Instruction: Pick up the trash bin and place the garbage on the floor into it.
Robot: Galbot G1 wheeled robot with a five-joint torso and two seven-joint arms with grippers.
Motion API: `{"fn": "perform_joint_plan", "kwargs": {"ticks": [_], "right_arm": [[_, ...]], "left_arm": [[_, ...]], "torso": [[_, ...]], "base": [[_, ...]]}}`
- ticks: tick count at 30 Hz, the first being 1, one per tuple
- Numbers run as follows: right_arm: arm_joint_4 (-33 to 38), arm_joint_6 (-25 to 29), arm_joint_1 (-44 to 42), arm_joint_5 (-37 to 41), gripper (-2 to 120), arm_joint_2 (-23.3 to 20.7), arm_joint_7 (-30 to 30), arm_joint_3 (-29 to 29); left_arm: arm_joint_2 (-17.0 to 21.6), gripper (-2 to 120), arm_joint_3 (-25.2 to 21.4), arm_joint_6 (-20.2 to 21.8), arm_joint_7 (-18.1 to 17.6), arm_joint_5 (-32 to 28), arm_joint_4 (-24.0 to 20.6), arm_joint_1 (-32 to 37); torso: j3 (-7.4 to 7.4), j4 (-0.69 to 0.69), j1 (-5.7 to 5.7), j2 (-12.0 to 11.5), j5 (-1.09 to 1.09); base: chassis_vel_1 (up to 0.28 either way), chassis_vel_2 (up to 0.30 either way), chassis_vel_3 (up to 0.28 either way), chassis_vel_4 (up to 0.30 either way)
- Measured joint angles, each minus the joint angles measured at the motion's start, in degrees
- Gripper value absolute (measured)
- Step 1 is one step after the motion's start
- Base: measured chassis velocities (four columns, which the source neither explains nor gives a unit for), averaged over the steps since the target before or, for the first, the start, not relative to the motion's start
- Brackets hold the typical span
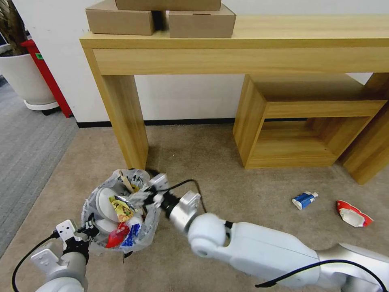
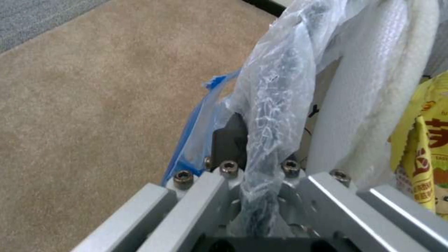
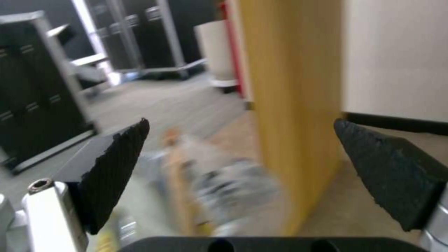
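- Your left pincer gripped the bag-lined round dark trash bin by its rim.
- Your right pincer hung wide open over it.
- A blue-white tube lay on the tan carpet floor.

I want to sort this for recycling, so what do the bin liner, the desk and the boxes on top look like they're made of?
Bin liner: thin clear plastic film, glossy; it crinkles and bunches over the rim, where the left gripper is shut on it.
Desk: light wood grain with a smooth matte finish, probably laminate or veneer; I can't tell which.
Boxes: plain brown cardboard, matte, with folded edges.
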Motion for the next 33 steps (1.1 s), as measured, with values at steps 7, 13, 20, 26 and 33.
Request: {"fn": "perform_joint_plan", "kwargs": {"ticks": [7,13,20,26,33], "right_arm": [[1.14,-1.71,-3.13,0.13,100,-3.87,1.46,6.87],[1.52,-5.23,-7.91,-3.05,100,-7.15,4.95,15.24],[0.77,-6.92,-15.79,-9.95,100,-8.84,7.15,24.58],[0.27,-4.09,-21.16,-14.01,100,-9.57,5.14,27.78],[0.27,-4.55,-22.57,-14.46,98,-9.55,4.7,28.42]], "left_arm": [[0.52,0,-0.27,0.07,-0.18,-0.45,0.34,-0.2],[0.84,0,-0.48,0.09,-0.23,-0.52,1.09,-0.4],[2.43,0,-1.57,0.2,-1.03,-1.94,2.53,-1.0],[3.53,0,-1.84,1.04,-1.84,-3.79,3.46,-1.17],[3.65,0,-1.82,1.06,-1.91,-3.77,3.64,-0.87]], "torso": [[0.0,0.0,0.0,0.0,0.0],[0.0,0.01,0.0,0.0,0.0],[0.0,0.0,0.0,0.0,-0.01],[0.0,0.0,0.0,0.0,0.0],[0.0,0.0,0.0,0.0,-0.01]], "base": [[0.0,0.0,0.0,0.0],[0.0,0.0,0.0,0.0],[0.0,0.0,0.0,0.0],[0.0,0.0,0.0,0.0],[0.0,0.0,0.0,0.0]]}}
